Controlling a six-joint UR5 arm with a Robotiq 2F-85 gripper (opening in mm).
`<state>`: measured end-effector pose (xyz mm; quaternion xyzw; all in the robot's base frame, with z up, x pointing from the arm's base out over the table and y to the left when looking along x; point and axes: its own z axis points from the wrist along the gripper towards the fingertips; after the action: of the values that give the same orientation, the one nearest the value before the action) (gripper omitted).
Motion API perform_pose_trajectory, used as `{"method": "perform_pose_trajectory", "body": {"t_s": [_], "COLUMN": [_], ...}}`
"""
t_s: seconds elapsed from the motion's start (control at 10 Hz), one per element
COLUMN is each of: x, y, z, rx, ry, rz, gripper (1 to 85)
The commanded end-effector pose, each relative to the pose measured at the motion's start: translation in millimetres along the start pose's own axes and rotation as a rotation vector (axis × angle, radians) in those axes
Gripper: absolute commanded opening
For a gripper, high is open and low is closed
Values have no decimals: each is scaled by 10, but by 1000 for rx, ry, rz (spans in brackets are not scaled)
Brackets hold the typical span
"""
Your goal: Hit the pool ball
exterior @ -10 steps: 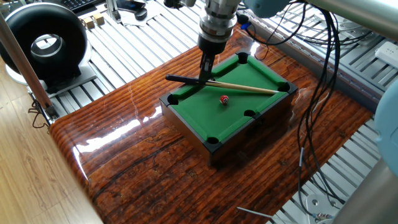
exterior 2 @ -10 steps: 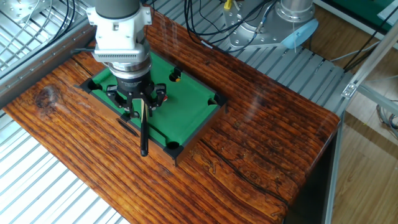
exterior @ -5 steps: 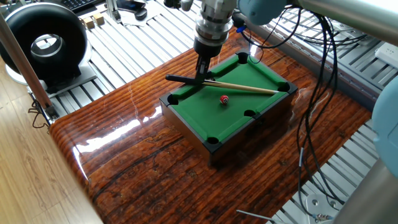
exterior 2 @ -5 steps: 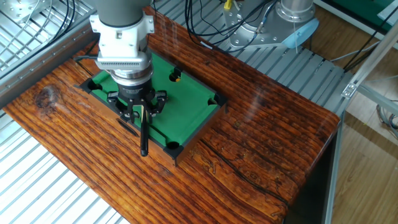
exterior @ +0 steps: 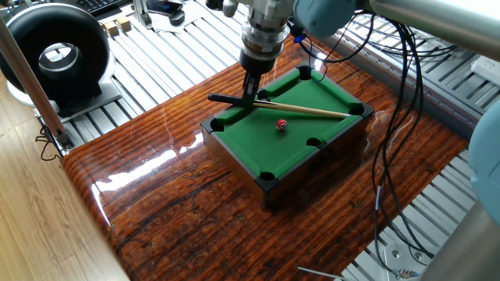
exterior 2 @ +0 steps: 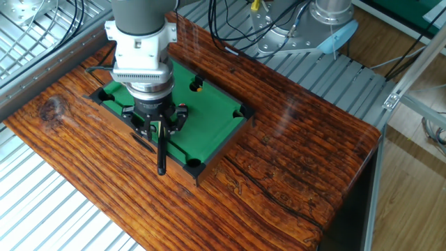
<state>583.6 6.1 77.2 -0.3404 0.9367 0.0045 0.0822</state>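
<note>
The pool ball [exterior: 281,125] is a tiny red ball lying on the green felt of the mini pool table [exterior: 234,139], near its middle. A thin wooden cue stick [exterior: 305,110] with a black butt [exterior: 223,99] lies across the table's far rail. My gripper [exterior: 249,95] points straight down over the cue near its butt, left of the ball. The jaws stand slightly apart on either side of the cue [exterior 2: 160,150]. In the other fixed view my gripper [exterior 2: 159,131] covers the felt's middle, and I cannot make out the ball there.
The pool table [exterior 2: 223,129] sits on a glossy wooden tabletop [exterior: 180,203]. It has corner and side pockets [exterior: 314,143]. A black round device [exterior: 55,58] stands at the back left. Cables [exterior: 398,133] hang at the right.
My gripper has slid a little along the cue toward its black butt. The cue and the ball have not moved.
</note>
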Motion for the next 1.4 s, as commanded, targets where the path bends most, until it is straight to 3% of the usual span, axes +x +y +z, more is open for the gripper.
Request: {"method": "perform_pose_trajectory", "body": {"t_s": [0.0,0.7,0.9,1.1,1.3], "x": [-21,21,28,13,-133], "y": [-14,-40,-51,-214,-258], "z": [1,-2,-31,-252,-480], "rx": [6,14,13,46,49], "ry": [-6,10,15,62,70], "rz": [13,35,53,15,-21], "gripper": [380,163,67,47,47]}}
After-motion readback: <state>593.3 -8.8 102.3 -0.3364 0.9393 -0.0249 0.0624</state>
